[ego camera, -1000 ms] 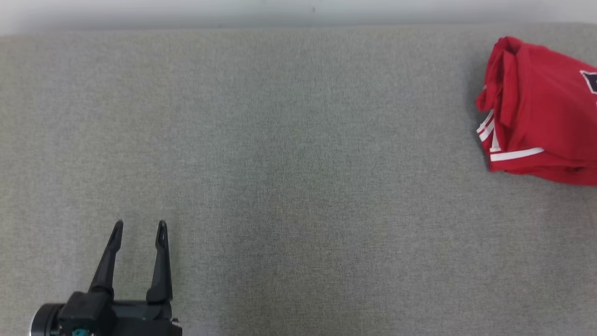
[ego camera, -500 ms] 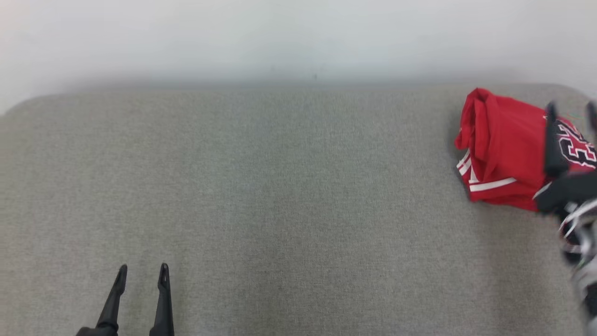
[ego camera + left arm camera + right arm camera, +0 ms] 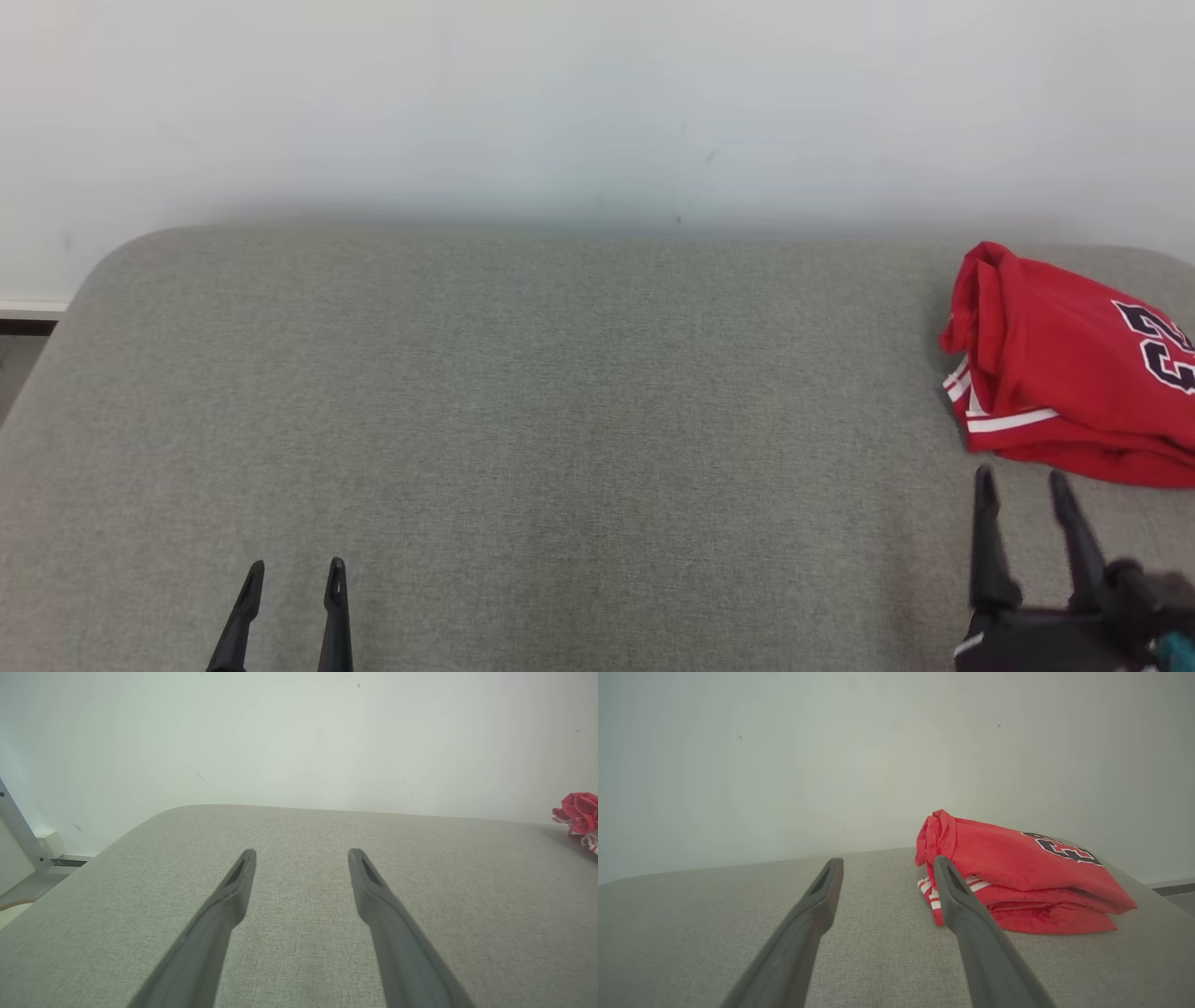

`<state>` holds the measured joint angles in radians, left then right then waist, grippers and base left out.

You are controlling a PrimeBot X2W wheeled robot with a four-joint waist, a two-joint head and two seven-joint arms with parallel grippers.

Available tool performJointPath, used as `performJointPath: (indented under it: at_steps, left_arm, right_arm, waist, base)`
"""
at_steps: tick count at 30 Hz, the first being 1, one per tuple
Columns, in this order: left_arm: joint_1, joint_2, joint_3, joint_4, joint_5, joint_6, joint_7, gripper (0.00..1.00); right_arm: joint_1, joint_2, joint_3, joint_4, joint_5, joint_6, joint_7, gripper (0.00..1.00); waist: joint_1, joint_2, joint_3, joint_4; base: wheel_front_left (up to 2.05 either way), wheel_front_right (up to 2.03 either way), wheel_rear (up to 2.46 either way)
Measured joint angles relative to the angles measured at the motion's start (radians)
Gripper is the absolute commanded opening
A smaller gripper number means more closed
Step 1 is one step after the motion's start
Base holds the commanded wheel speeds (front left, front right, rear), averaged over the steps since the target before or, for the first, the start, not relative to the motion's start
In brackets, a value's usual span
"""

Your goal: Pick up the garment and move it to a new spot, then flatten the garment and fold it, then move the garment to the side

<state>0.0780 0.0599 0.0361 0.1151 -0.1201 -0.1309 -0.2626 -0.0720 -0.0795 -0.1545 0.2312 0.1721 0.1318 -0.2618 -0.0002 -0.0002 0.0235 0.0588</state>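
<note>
The garment (image 3: 1064,373) is a red jersey with white stripes and dark numerals, folded into a compact stack at the far right of the grey cushioned surface (image 3: 560,420). In the right wrist view the garment (image 3: 1017,877) lies just ahead and to the right. My right gripper (image 3: 1022,481) stands open just short of the garment's near edge, nothing between its fingers; the right gripper (image 3: 887,865) hovers over bare fabric. At the lower left my left gripper (image 3: 296,569) is open and empty, far from the garment. From the left wrist view, the left gripper (image 3: 302,854) is open and the garment (image 3: 579,812) peeks in at the right edge.
A pale wall (image 3: 597,103) rises behind the surface. The surface's rounded left corner (image 3: 103,271) drops to a floor strip and baseboard (image 3: 28,313). A white metal frame leg (image 3: 18,835) stands off the left end.
The head camera has tilted up, bringing the wall into view. My right gripper has drawn back from over the garment to a spot just in front of it. The garment lies as before.
</note>
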Motion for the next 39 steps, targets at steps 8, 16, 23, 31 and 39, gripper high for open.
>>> performJointPath:
  at_steps: [8, 16, 23, 31, 39]
  left_arm:
    - [0.000, -0.006, 0.008, 0.020, 0.009, 0.000, 0.000, 1.00]
    - [0.005, -0.009, -0.006, 0.040, 0.014, 0.022, 0.000, 1.00]
    - [0.006, -0.009, -0.006, 0.040, 0.013, 0.023, 0.000, 1.00]
    - [0.021, -0.009, -0.006, 0.037, 0.014, 0.029, 0.000, 1.00]
    - [0.021, -0.009, -0.007, 0.037, 0.020, 0.036, 0.000, 1.00]
  right_arm:
    - [0.140, 0.024, 0.040, -0.105, -0.026, 0.000, 0.000, 1.00]
    - [0.192, 0.029, 0.167, -0.105, -0.012, 0.000, 0.000, 1.00]
    - [0.194, 0.029, 0.145, -0.099, -0.002, 0.000, 0.000, 1.00]
    - [0.195, 0.029, 0.139, -0.098, 0.000, 0.000, 0.000, 1.00]
    - [0.195, 0.029, 0.136, -0.093, 0.001, 0.000, 0.000, 1.00]
  waist:
    - [0.0001, 0.0000, -0.024, 0.022]
    - [0.0002, 0.0002, -0.045, 0.029]
    - [0.0002, 0.0001, -0.045, 0.027]
    - [0.0002, 0.0002, -0.045, 0.022]
    - [0.0002, 0.0001, -0.043, 0.019]
  base:
    - [0.00, 0.00, 0.00]
    - [0.00, 0.00, 0.00]
    - [0.00, 0.00, 0.00]
    - [0.00, 0.00, 0.00]
    - [0.00, 0.00, 0.00]
